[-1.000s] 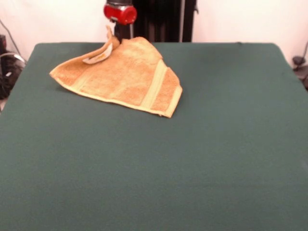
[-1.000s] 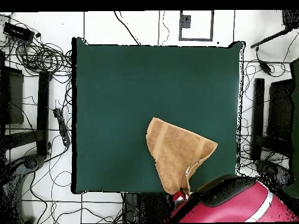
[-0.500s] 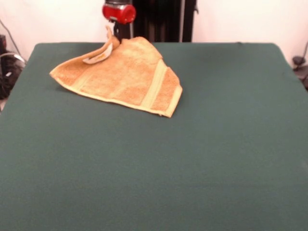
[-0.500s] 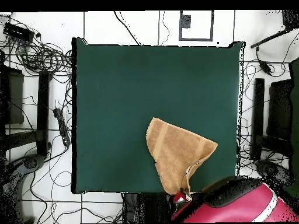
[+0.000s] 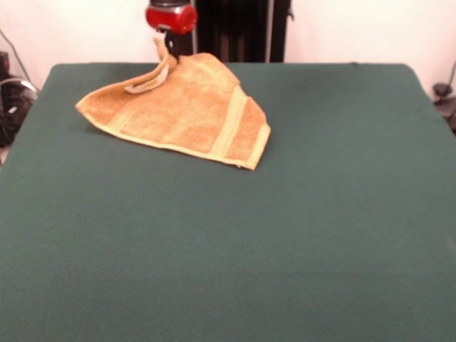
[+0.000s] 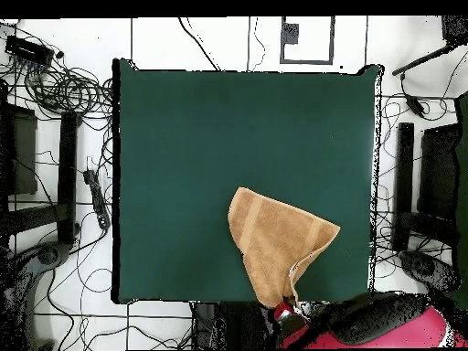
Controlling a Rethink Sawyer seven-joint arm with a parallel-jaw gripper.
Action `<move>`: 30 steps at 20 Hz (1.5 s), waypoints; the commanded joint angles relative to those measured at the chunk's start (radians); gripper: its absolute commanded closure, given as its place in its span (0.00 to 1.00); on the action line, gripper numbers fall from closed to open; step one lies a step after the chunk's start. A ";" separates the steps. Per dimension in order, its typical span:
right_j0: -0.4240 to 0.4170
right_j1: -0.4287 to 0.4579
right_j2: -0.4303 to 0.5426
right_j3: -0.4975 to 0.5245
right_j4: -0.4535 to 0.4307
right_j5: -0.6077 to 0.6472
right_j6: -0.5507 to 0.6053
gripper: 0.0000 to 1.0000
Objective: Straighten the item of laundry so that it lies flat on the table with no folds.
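Desk [image 5: 299, 235]: dark green top, mostly bare. Towel sits toward ten o'clock in the front view, toward five o'clock in the overhead view, close to the edge nearest the robot.

Towel [image 5: 187, 114]: orange-tan, folded into a rough triangle, one paler band showing near the low corner. Upper corner is pulled up into a peak, white label [image 5: 142, 86] curling just under it. Not flat; a layer is doubled over.

Claw [image 5: 169, 44]: under the red wrist piece, at the raised corner. Appears to be gripping that corner, jaws hidden by cloth.

Risk: the peak sits right at the desk's edge. Pulling further outward could drag the towel off, or the thin pinch could slip.
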 commanded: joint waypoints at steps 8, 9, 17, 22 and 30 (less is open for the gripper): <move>-0.078 -0.199 0.200 -0.193 -0.057 0.568 -0.097 1.00; -0.088 -0.209 0.216 -0.188 -0.061 0.572 -0.092 1.00; 0.088 -0.092 0.130 -0.220 0.278 0.290 0.189 1.00; 0.088 -0.107 0.154 -0.222 0.323 0.346 0.146 1.00; 0.111 -0.083 0.120 -0.229 0.344 0.313 0.119 1.00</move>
